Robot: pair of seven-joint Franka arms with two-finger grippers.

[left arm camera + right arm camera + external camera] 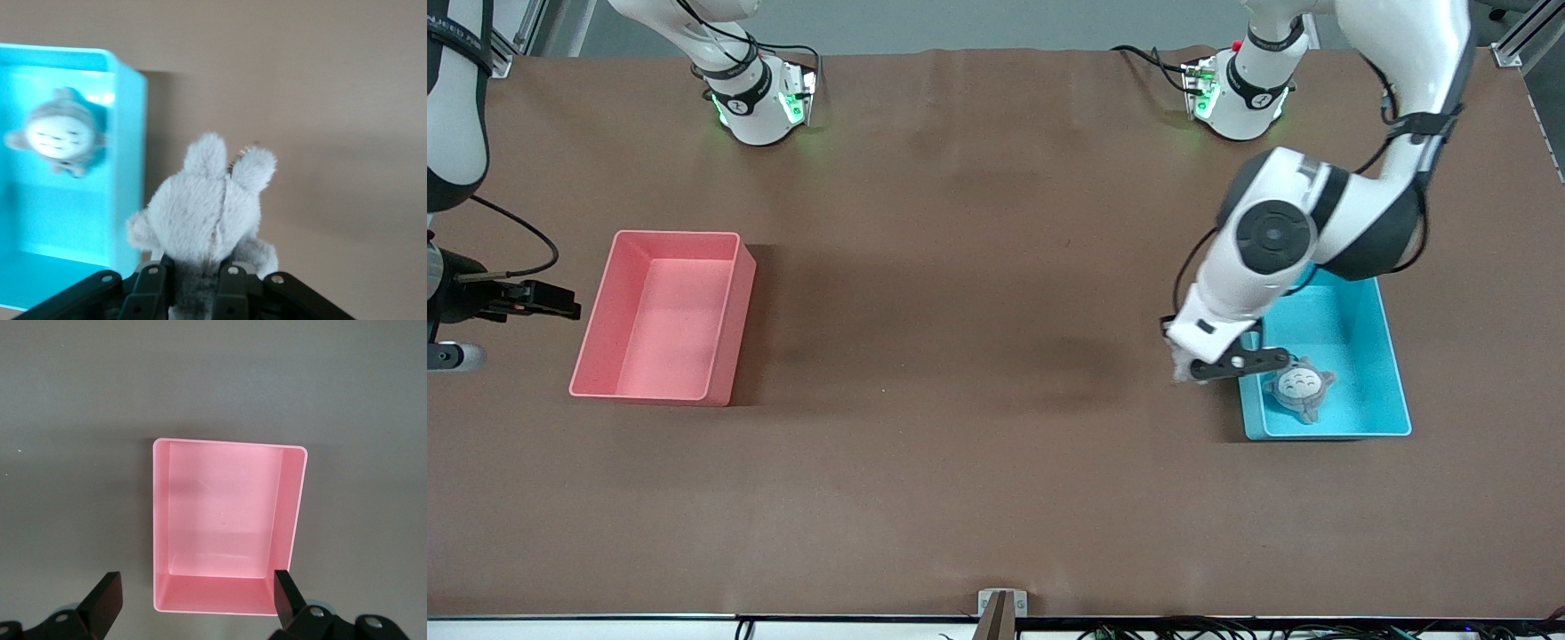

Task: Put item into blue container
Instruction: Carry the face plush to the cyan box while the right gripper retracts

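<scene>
- My right gripper hangs at the right arm's end of the table, up in the air over the brown table just beside the pink bin. Its fingers are spread wide and hold nothing. This arm waits.
- Pink bin: rectangular, straight walls, nothing inside it. The right wrist view looks straight down into it.
- The middle of the table is bare brown surface.
- My left gripper hangs over the table right at the edge of the blue container, at that container's wall that faces the right arm's end. The fingers are clamped tight on a grey plush toy; I hold it by its lower body, ears pointing away from my wrist.
- Blue container: stands toward the left arm's end of the table. My left arm overhangs part of it.
- Inside the blue container lies a second plush toy, grey with a pale face, face up, near the wall nearest the front camera.
</scene>
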